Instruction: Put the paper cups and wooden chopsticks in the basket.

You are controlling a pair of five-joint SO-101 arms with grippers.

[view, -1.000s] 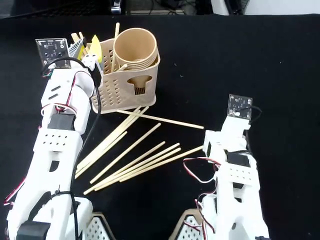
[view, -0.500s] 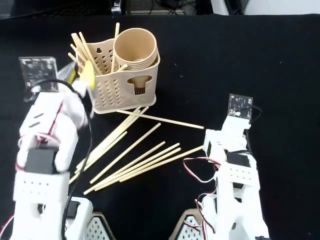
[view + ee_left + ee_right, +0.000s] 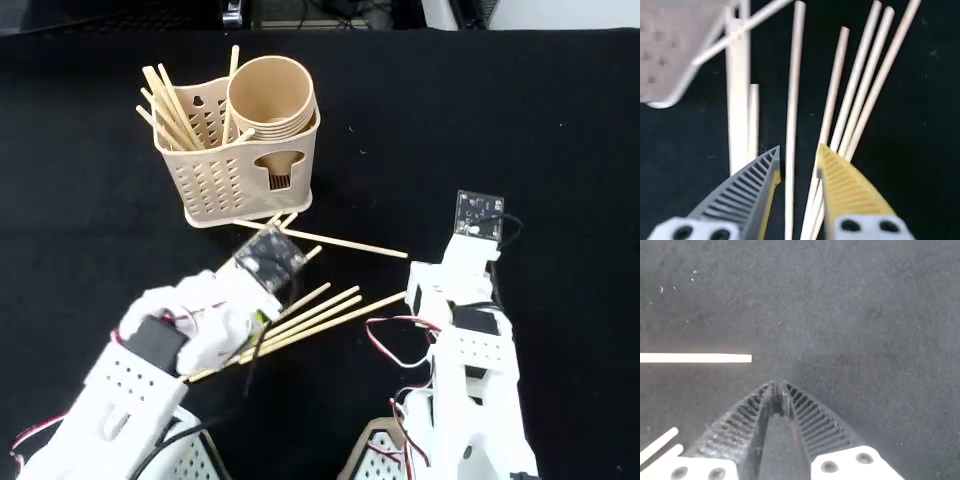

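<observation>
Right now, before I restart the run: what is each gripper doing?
Left gripper: open over the loose chopsticks, holding nothing.
Right gripper: shut, holding nothing.

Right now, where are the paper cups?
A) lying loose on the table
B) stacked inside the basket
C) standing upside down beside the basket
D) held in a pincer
B: the paper cups sit nested together, open end up, in one end of the basket.

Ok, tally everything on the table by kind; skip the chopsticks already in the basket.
Basket: 1
Cup stack: 1
Arms: 2, the left arm and the right arm
Loose chopsticks: at least 7; the left arm covers others
Total: at least 11
</observation>
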